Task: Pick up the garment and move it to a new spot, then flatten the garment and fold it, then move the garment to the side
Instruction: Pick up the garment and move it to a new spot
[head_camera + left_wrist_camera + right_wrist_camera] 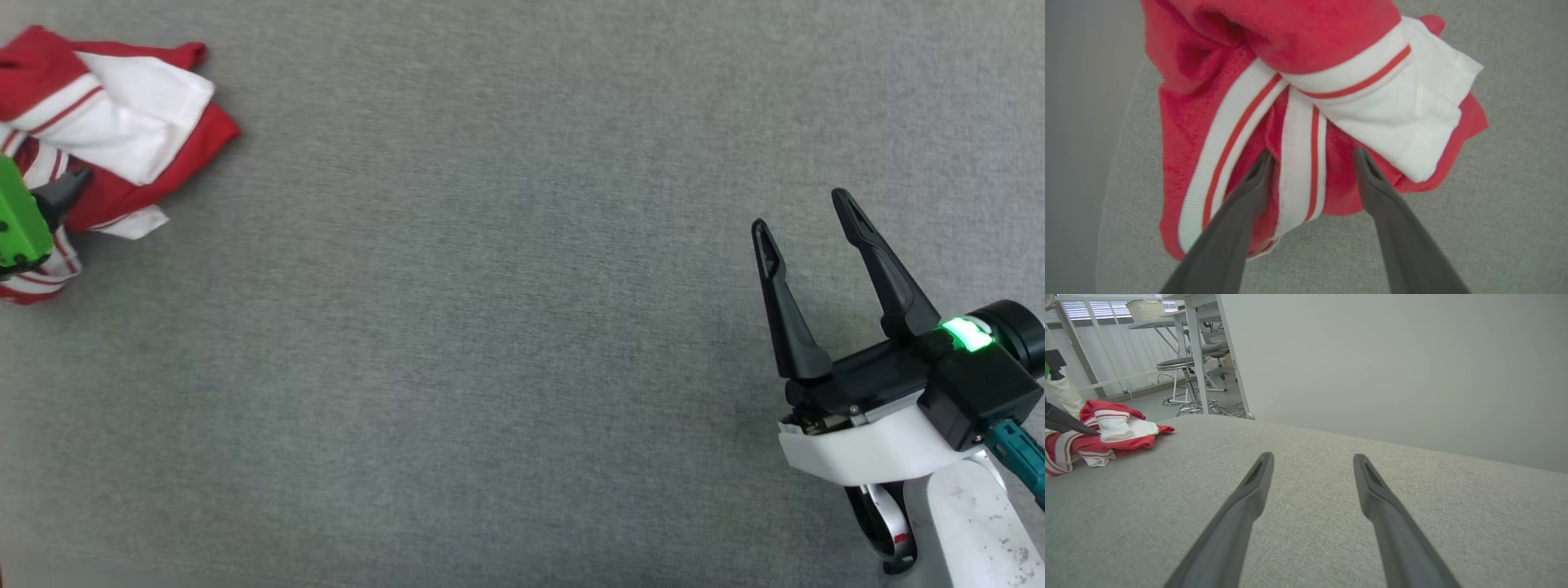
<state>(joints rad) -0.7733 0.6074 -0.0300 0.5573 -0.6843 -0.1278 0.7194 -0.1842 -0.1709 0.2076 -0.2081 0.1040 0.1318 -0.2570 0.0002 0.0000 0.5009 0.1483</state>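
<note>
Though crumpled, one garment (155, 114); two splayed tools: left tool (1312, 157), right tool (801, 212).

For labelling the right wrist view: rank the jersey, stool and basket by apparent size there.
1. jersey, largest
2. stool
3. basket, smallest
The stool and basket stand farther from the camera, so real sizes are unsure.

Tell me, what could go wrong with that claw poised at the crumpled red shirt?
1. The open left gripper straddles only a striped band of the bunched garment. Closing there may catch one thin fold, which could slip or leave the rest dragging.
2. The garment lies close to the grey surface's edge, so a nudge might tip it off.
3. The right gripper hangs open far away, too distant to help.
</note>
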